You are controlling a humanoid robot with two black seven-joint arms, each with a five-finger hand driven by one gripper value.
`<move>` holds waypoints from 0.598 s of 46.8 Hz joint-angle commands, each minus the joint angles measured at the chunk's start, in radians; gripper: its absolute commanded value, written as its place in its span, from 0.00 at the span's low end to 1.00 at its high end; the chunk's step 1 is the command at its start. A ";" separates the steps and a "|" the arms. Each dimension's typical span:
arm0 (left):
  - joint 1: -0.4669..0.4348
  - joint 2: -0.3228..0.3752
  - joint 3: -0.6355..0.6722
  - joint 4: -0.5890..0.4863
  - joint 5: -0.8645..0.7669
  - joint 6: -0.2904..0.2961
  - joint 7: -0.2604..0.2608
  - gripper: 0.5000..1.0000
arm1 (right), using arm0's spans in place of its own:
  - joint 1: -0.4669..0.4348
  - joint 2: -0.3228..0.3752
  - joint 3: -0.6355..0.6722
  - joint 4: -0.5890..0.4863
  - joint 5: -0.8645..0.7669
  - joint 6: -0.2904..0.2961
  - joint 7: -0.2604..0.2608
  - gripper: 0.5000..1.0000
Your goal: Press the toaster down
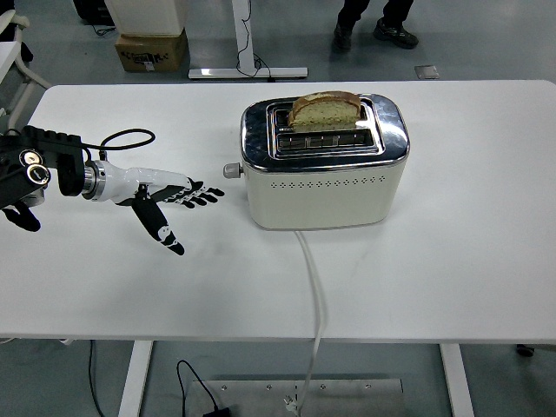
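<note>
The cream and chrome toaster [325, 161] stands near the middle of the white surface [469, 261], its long axis running left to right, slots facing up. A slice of bread [325, 109] stands tall out of the rear slot. The lever knob [230, 170] juts from the toaster's left end, high on its track. Its white cord [315, 287] trails off the near edge. The left hand [165, 196] hovers just left of the knob, apart from it, fingers [204, 194] spread and empty, thumb angled down.
</note>
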 commanded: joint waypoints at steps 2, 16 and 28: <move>0.002 0.006 0.000 0.000 -0.003 0.001 0.000 1.00 | 0.000 0.000 0.000 0.000 -0.001 0.000 0.000 1.00; -0.033 0.062 -0.011 -0.005 -0.050 -0.001 -0.002 1.00 | 0.000 0.000 -0.002 0.000 -0.001 0.000 0.000 1.00; -0.216 0.149 -0.011 -0.003 -0.266 -0.019 -0.002 1.00 | 0.002 0.000 0.000 0.000 -0.001 0.000 0.000 1.00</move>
